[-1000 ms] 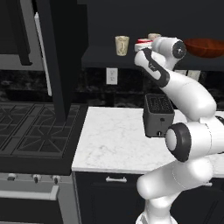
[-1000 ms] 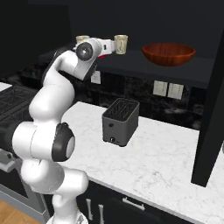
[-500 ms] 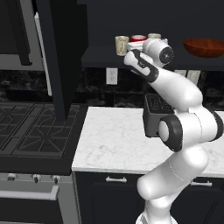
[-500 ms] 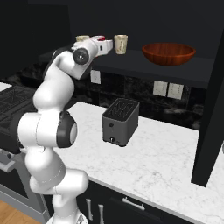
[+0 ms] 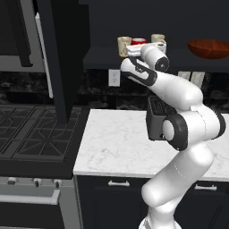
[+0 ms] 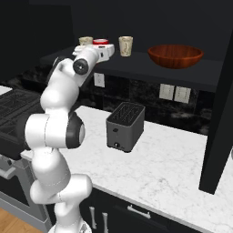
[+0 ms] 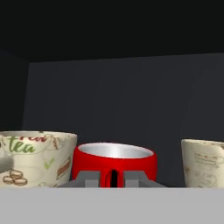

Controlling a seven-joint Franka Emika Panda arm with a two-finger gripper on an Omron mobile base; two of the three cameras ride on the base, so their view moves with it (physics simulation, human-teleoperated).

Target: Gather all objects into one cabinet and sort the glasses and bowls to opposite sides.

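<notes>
The red cup hides its lower half (base unseen) behind the hand.

On the cabinet shelf the red cup stands between two cream mugs, the left mug almost touching it and the right mug a little apart, so the side gaps are narrow. The gripper is directly in front of the cup, its fingers nearly together. Above the three rims the space is dark and free up to the back wall. Farther right, an open stretch of shelf separates the right mug from the wide bowl. Below, the toaster stands on the counter, under the shelf. An open cabinet door hangs at the left side.
</notes>
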